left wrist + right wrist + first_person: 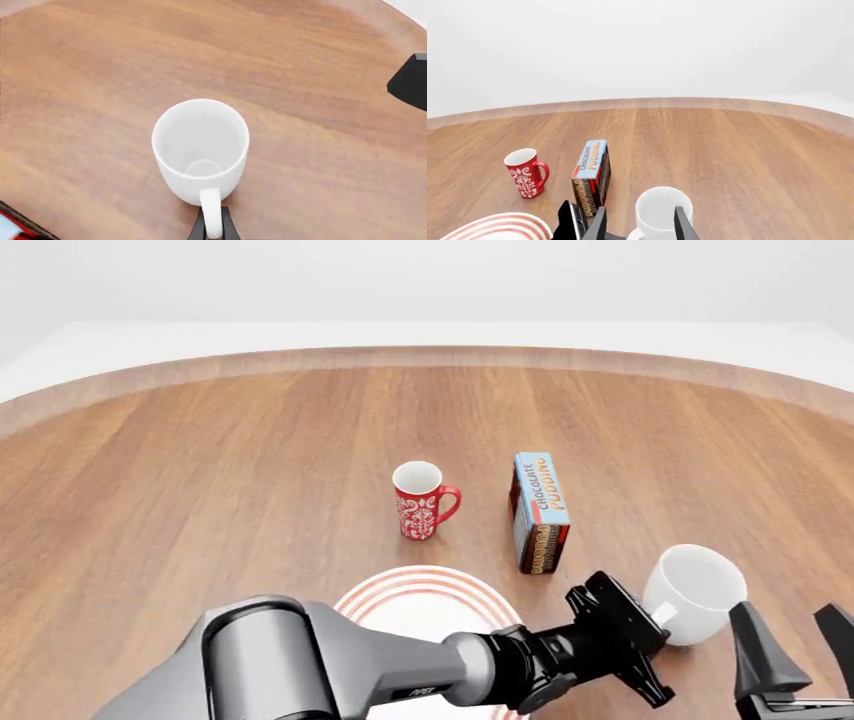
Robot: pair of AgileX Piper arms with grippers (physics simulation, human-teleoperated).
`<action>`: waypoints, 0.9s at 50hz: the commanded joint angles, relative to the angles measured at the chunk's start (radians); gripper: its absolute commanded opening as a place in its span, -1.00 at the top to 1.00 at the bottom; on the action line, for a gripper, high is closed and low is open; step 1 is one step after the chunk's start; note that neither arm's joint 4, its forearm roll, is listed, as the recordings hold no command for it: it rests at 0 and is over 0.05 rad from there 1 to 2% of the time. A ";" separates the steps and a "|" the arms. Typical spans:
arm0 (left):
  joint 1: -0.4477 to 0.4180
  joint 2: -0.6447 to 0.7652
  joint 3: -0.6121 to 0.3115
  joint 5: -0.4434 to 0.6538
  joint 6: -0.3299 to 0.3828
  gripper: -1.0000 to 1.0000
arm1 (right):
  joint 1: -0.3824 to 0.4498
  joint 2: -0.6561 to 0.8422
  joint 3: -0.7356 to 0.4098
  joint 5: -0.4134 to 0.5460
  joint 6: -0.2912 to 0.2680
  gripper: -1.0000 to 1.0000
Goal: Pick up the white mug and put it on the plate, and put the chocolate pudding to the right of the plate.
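L gripper (212, 231) clamped on white mug (694, 592) handle, mug right of plate (400, 596). R gripper (798, 652) fingers apart, near mug. Chocolate pudding (537, 510) upright beyond plate.

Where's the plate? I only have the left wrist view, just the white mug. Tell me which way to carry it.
Observer: In the front view the plate lies left of the white mug.
Operator: Name what stands beyond the plate.
Observer: A red mug, with the chocolate pudding to its right.
Operator: Report the right gripper.
Observer: The right gripper is open, just right of the white mug.
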 commanded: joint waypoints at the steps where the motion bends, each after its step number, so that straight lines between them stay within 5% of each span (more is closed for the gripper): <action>1: 0.007 0.003 -0.008 0.006 0.002 1.00 | -0.001 0.008 0.000 -0.008 0.000 -1.00; 21: 0.025 -0.008 0.000 -0.011 0.027 1.00 | -0.002 0.003 0.000 -0.004 0.001 -1.00; 45: 0.044 -0.147 0.164 -0.103 0.040 1.00 | -0.005 -0.001 0.000 0.000 -0.005 -1.00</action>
